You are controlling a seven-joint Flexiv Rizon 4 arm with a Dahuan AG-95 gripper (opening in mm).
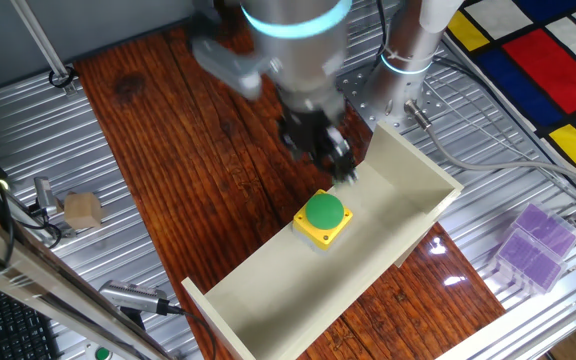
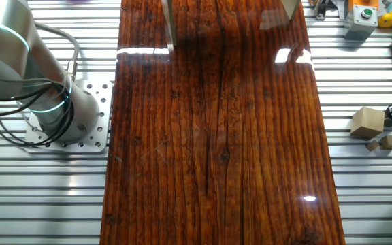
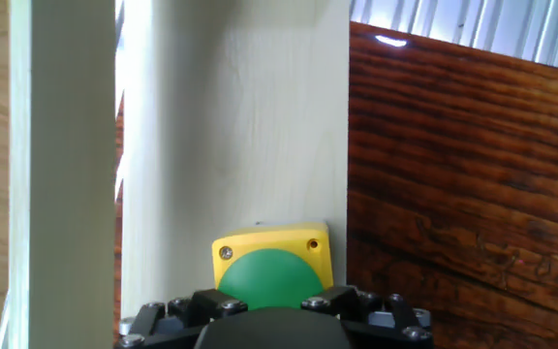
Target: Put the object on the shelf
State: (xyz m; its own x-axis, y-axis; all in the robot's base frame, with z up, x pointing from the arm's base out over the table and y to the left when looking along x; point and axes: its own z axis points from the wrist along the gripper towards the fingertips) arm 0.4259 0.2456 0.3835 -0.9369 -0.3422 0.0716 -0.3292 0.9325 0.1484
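One fixed view is showing the shelf (image 1: 408,215) lying as a long cream trough slantwise across the dark wooden tabletop (image 1: 198,160). The object (image 1: 323,218), a yellow box with a green round button, is sitting on the shelf's floor about midway along its length, close to the floor's open edge. The gripper (image 1: 340,160) is hanging just above and beyond the object, blurred, apart from it; whether its fingers are spread or closed cannot be told from this view. A tan wooden cube (image 1: 82,209) is lying well away from the shelf on the metal surround, and purple translucent boxes (image 1: 534,245) are lying off the shelf's other side.

The other fixed view is showing only two shelf edges (image 2: 169,26) at the top of the wooden board, with the arm's base (image 2: 60,112) standing to the side of them. The object and gripper are out of frame.

Hand view is looking along the shelf floor (image 3: 260,126). The object (image 3: 271,264) is resting on that floor beside the open edge bordering the wood. The spread gripper fingers are showing at the bottom, on either side of it.
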